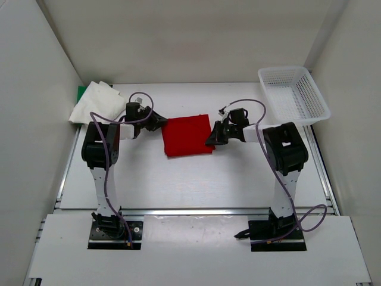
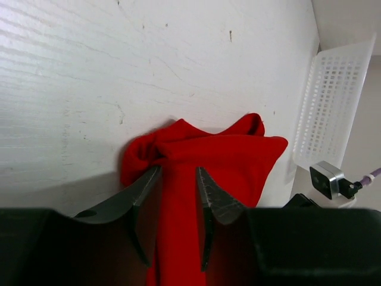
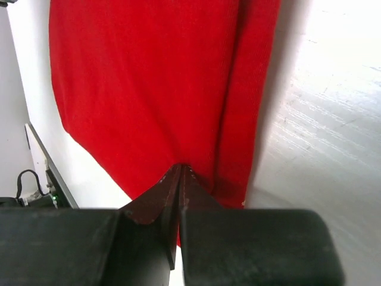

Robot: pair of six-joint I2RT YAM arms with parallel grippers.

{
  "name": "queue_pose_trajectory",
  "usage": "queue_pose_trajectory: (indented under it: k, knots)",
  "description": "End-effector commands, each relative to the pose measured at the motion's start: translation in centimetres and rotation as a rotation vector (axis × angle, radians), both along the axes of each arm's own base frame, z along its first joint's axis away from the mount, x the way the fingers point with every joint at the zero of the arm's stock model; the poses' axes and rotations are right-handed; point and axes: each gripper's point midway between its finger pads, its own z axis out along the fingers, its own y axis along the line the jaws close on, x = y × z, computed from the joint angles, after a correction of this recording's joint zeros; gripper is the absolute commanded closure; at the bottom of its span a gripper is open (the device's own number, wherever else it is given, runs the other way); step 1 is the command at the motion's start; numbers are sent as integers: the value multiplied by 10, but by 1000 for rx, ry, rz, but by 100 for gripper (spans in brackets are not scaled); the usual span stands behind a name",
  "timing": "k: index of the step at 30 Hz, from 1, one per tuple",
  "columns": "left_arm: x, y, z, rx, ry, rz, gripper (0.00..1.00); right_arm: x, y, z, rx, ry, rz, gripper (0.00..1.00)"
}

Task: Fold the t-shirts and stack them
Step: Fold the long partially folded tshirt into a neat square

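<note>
Table: white, walled on three sides, that's my whole workspace.
White shirt: back left corner, lying on top of the green one.
Basket: back right corner.
Red shirt: folded flat mid-table, right between my two grippers.
Green shirt: only a sliver shows from under the white.
Left gripper: jaws spread, red cloth bunched between them.
Right gripper: jaws pressed together, pinching the red shirt's right edge.

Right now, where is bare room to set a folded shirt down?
Bare table lies nearer than the red shirt, between left arm and right arm; also the far strip between white shirt and basket. Crowded at centre: both arms flank the red shirt.
</note>
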Motion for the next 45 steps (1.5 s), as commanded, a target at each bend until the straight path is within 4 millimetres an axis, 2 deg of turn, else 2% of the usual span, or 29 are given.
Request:
queue_pose_trajectory:
  k: [1,4,5,7,8,9,10,11,13,14,16,17,19,21,23,25,30,32,34,35,37,38,40,42,43,44,45]
  knots:
    - [5,12,30,-39,-78,-3,59,3,-2,3,17,-48,-24,100]
    - [2,30,70,-14,-171,40,55,2,-1,22,57,-91,-26,97]
    - [0,41,76,27,-187,75,53,1,1,32,71,-111,-24,90]
    - [-13,51,84,106,-187,92,45,0,5,51,94,-160,-17,73]
    - [-14,57,81,171,-196,89,43,0,3,53,93,-166,-27,69]
    - [-24,56,73,261,-171,67,39,-2,5,64,104,-196,-25,63]
    - [-33,50,64,311,-137,43,30,-4,6,71,112,-216,-29,59]
    - [-39,54,53,375,-127,32,16,-9,6,71,116,-212,-25,58]
    - [-54,41,45,413,-127,-13,2,-18,7,79,139,-232,-26,57]
    - [-60,41,37,405,-110,-15,1,-19,6,83,146,-240,-28,57]
    - [-71,31,33,359,-108,-56,1,-30,6,76,151,-221,-21,57]
    - [-75,30,30,333,-97,-61,1,-32,8,83,166,-237,-16,57]
    - [-86,26,21,298,-89,-92,1,-40,3,76,172,-226,-26,57]
    - [-94,22,7,297,-54,-119,2,-48,4,78,189,-229,-20,56]
    - [-102,15,-9,291,-15,-146,6,-52,1,75,196,-218,-17,57]
    - [-105,8,-18,285,-2,-164,9,-53,-2,79,197,-232,-22,57]
    - [-108,-24,-41,233,29,-228,24,-59,-4,82,193,-249,-29,58]
    - [-107,-33,-47,206,40,-240,34,-60,-3,87,200,-257,-22,58]
    - [-105,-43,-49,175,30,-241,54,-61,-6,89,205,-259,-27,58]
    - [-102,-45,-45,157,30,-232,61,-63,-8,86,200,-251,-32,58]
    - [-90,-52,-34,145,9,-215,84,-65,-10,89,203,-255,-32,58]
    - [-84,-51,-31,151,3,-202,87,-67,-11,88,203,-249,-37,58]
    - [-67,-66,-5,147,-50,-219,97,-69,-12,92,209,-265,-41,59]
    - [-50,-76,27,129,-118,-226,100,-77,-12,90,212,-256,-48,59]
    - [-39,-80,50,120,-158,-228,100,-80,-10,95,227,-267,-45,60]
    - [-23,-83,77,109,-215,-221,100,-85,-14,91,226,-257,-57,60]
    - [-17,-81,87,105,-222,-221,100,-88,-16,91,232,-257,-72,59]
